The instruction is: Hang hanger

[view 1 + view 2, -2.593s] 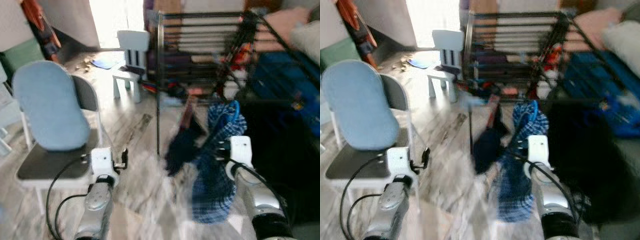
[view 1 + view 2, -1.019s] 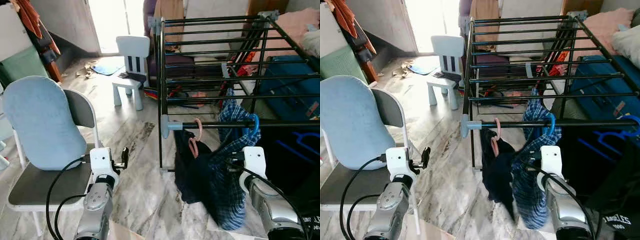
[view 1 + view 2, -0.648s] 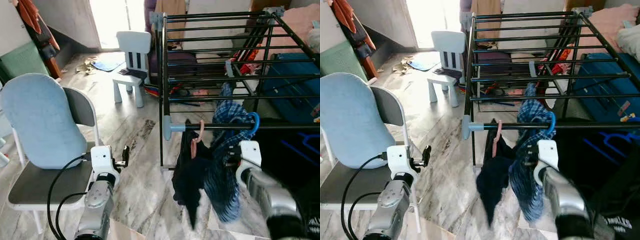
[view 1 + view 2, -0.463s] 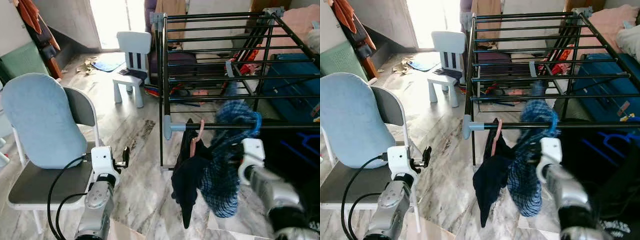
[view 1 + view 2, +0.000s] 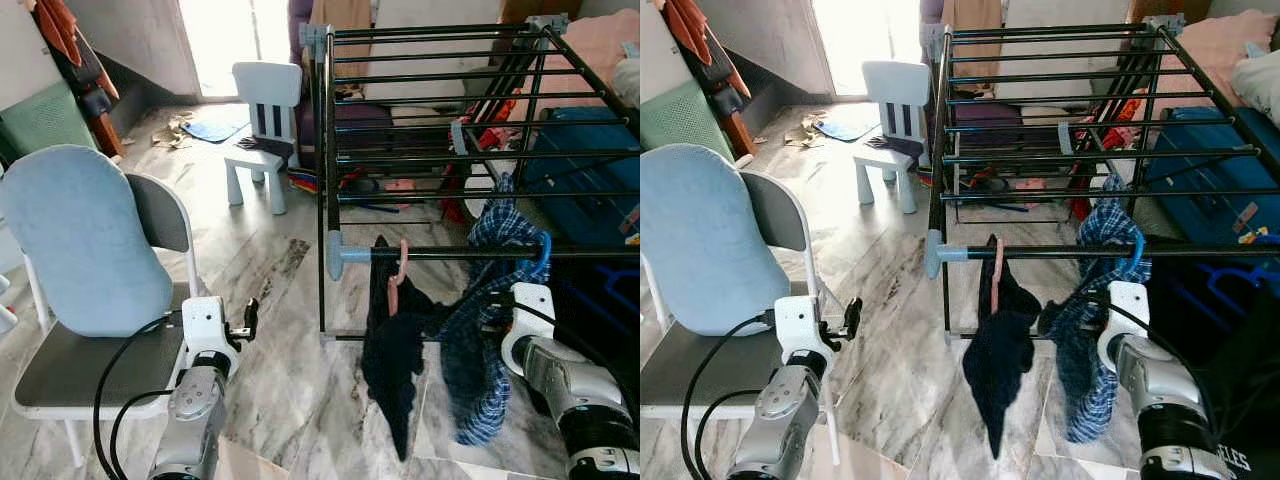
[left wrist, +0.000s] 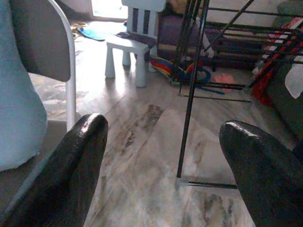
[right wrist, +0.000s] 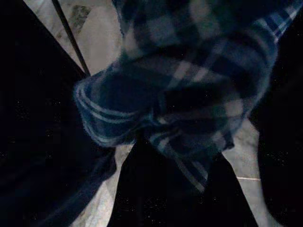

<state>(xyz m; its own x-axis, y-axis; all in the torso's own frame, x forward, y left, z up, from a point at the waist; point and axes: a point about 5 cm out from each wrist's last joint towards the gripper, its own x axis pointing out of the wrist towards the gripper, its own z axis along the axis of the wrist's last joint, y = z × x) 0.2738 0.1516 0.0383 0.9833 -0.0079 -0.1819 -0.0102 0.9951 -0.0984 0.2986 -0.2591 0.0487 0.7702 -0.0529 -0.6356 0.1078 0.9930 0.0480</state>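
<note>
Bunched blue plaid shirt [image 7: 189,104] close up; dark garment [image 7: 33,142] beside; marble floor [image 7: 94,33] behind.

Marble floor [image 5: 270,300], blue-cushioned chair [image 5: 85,250], white child's chair [image 5: 262,120]

black drying rack [image 5: 430,70] | front rail [image 5: 440,253]: pink hanger [image 5: 398,268] with dark garment [image 5: 392,350]; blue hanger [image 5: 541,258] with plaid shirt [image 5: 487,330]

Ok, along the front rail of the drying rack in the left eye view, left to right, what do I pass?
Grey end cap → pink hanger with the dark garment → blue hanger hook with the plaid shirt, just above the right hand.
</note>
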